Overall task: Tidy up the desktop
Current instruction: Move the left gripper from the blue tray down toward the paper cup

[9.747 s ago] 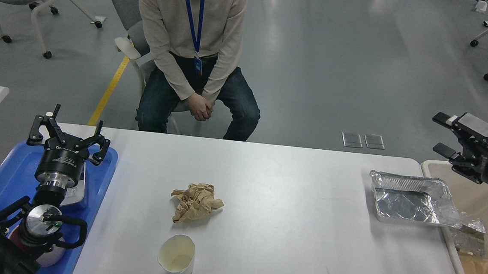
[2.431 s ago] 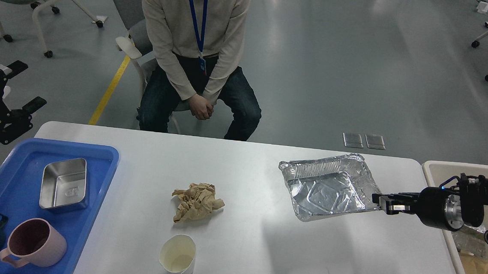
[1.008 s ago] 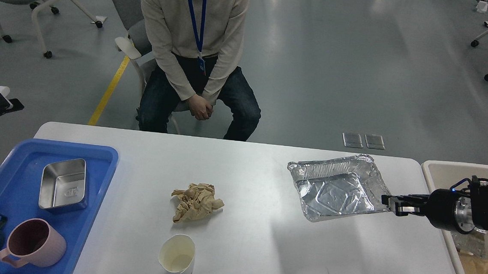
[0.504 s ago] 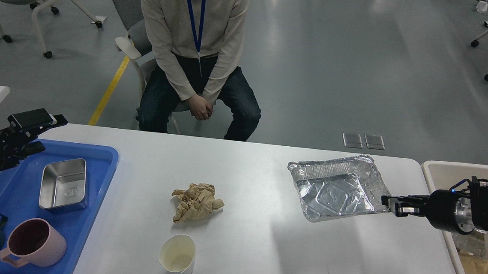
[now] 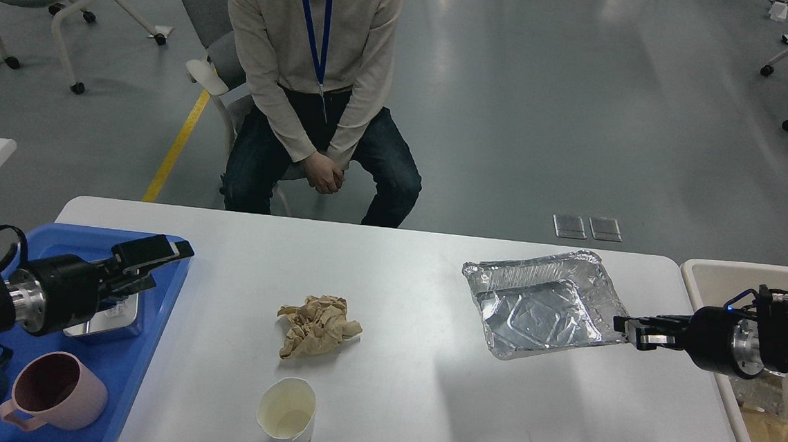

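White tabletop (image 5: 424, 389) is not tidy: my right claw (image 5: 626, 329) pinches the foil tray (image 5: 540, 314); crumpled paper (image 5: 317, 325) and paper cup (image 5: 287, 411) lie well left of it.

the desktop (image 5: 424, 389) looks like smooth white laminate with a faint gloss, soft highlights spread across it. clamped at its right edge between the right gripper (image 5: 626, 329) fingers, the foil tray (image 5: 544, 304) is thin, shiny aluminium, creased and crinkled along its rim. the grippers themselves are matt black, with bare polished metal rings behind them. just below the left gripper (image 5: 148, 259) fingers sits a brushed steel box (image 5: 117, 312) on a glossy blue plastic tray (image 5: 149, 349). well apart from either set of fingers lie a crumpled, rough brown paper wad (image 5: 317, 325) and a matt cream paper cup (image 5: 287, 411). the pink mug (image 5: 52, 391) looks matt.
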{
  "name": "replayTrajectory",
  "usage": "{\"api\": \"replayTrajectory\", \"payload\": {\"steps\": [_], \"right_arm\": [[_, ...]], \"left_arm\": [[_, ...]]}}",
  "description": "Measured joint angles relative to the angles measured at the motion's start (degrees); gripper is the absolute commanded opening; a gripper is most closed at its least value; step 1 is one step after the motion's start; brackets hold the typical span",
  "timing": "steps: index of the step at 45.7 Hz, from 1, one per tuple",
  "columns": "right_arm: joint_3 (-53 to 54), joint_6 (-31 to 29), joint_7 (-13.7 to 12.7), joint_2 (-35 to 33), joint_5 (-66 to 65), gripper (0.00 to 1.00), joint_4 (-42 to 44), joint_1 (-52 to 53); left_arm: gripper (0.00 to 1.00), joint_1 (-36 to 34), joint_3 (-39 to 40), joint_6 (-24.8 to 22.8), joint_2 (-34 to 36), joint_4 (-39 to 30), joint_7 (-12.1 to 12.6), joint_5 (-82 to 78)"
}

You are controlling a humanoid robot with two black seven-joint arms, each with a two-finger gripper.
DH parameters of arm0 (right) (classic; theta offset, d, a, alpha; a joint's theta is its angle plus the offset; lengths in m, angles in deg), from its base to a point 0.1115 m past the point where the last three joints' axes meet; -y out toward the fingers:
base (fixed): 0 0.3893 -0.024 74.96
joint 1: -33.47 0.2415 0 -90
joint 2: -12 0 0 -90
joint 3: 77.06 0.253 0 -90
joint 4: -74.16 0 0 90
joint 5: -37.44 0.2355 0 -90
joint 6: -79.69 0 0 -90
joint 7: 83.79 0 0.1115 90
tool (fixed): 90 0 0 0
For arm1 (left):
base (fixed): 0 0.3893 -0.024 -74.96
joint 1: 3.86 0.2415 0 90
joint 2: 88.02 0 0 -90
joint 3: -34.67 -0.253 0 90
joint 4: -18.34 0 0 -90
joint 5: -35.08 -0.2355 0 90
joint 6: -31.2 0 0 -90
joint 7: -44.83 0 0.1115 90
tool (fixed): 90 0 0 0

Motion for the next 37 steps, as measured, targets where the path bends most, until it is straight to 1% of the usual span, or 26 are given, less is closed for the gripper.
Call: {"api": "replayTrajectory", "payload": {"steps": [11,26,37], "right_arm": [[0.00,0.00,0.00,-0.01,-0.04,0.00,-0.03,-0.13],[0.00,0.00,0.00,0.31,-0.07,0.00,0.00,-0.20],[-0.08,0.00,0.00,0.31,-0.15,0.00,0.00,-0.28]], "left_arm": [[0.96,-0.22,-5.01,0.10,-3.12,-0.01,0.29,-1.83],[0.96,-0.36,-12.46,0.58,-9.44,-0.27,0.03,-13.27],[0.96,-0.74,-14.74,0.88,-11.24,-0.28,0.03,-14.08]]}}
